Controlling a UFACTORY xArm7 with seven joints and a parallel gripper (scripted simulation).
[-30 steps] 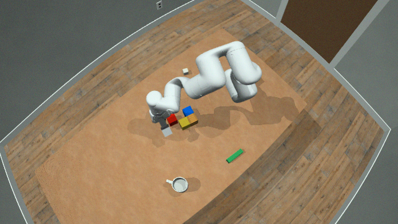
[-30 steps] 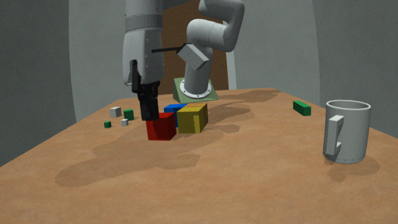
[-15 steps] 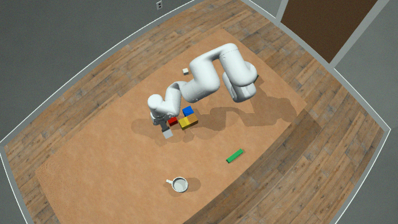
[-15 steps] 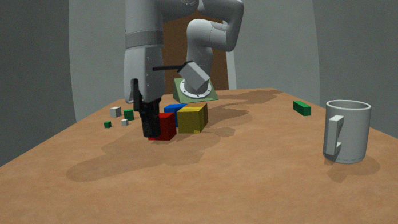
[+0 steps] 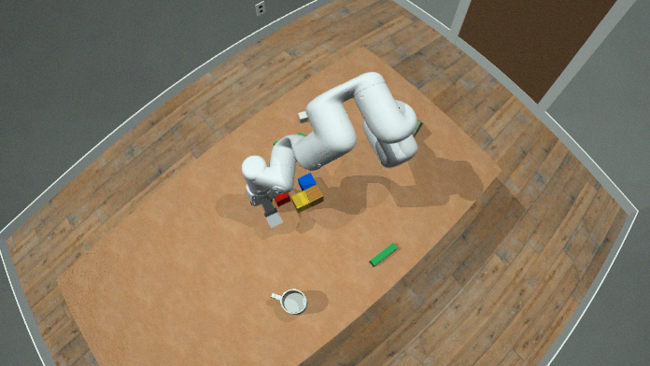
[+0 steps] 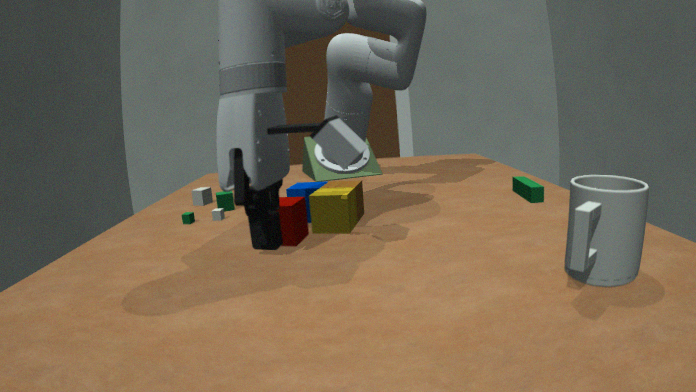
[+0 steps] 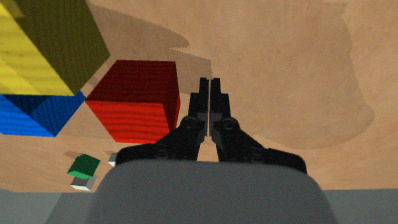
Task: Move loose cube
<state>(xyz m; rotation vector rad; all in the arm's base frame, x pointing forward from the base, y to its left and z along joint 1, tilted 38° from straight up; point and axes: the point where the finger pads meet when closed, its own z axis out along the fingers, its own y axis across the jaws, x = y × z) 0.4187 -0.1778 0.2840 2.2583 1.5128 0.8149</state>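
1. The loose red cube [image 6: 292,220], a plain block with a bright top and darker sides, rests on the tan table top [image 6: 450,300] just in front of the blue cube [image 6: 300,190] and beside the yellow cube [image 6: 332,210]. The wrist view shows a sliver of table between red and yellow, so it is not flush there.
2. The black gripper [image 6: 264,239] stands upright at the red cube's outer side, tips down near the table, jaws pressed together on nothing; whether it touches the cube I cannot tell.
3. The orange-brown wooden cube [image 5: 316,192] shows clearly only from above; the exterior view hides it behind the yellow one.
4. In the top view the white arm [image 5: 327,131] covers part of the red cube.
5. In the wrist view the yellow and blue cubes are cut off at the left edge.
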